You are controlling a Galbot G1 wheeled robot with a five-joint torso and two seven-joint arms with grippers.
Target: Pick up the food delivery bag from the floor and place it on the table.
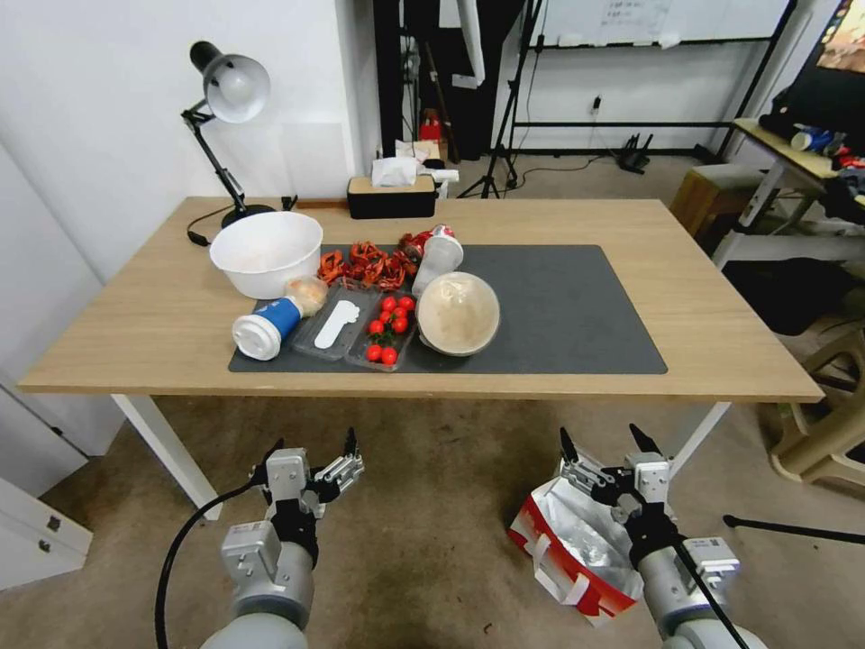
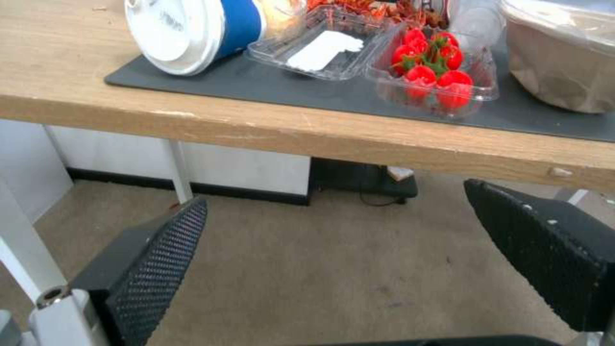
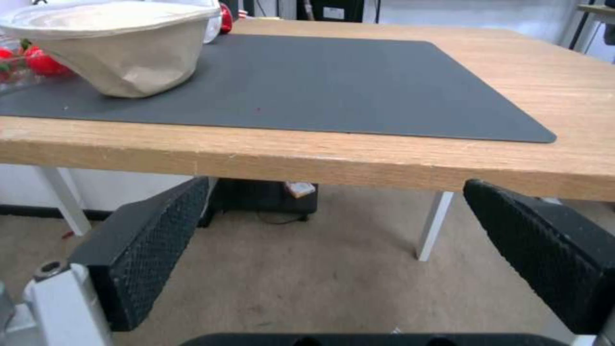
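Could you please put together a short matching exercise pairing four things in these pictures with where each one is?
Things:
1. food delivery bag
2. white bowl
3. tissue box
4. cherry tomatoes

Places:
A. in a clear tray on the grey mat
B. on the floor under the right gripper
C. at the table's far edge
D. beside the desk lamp

Pairs: 1-B, 2-D, 3-C, 4-A

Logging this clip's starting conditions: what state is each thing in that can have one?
food delivery bag: on floor, mouth open, not gripped
left gripper: open, empty
right gripper: open, above bag
blue cup: lying on side, lidded
white bowl: upright
lidded bowl: upright
desk lamp: off
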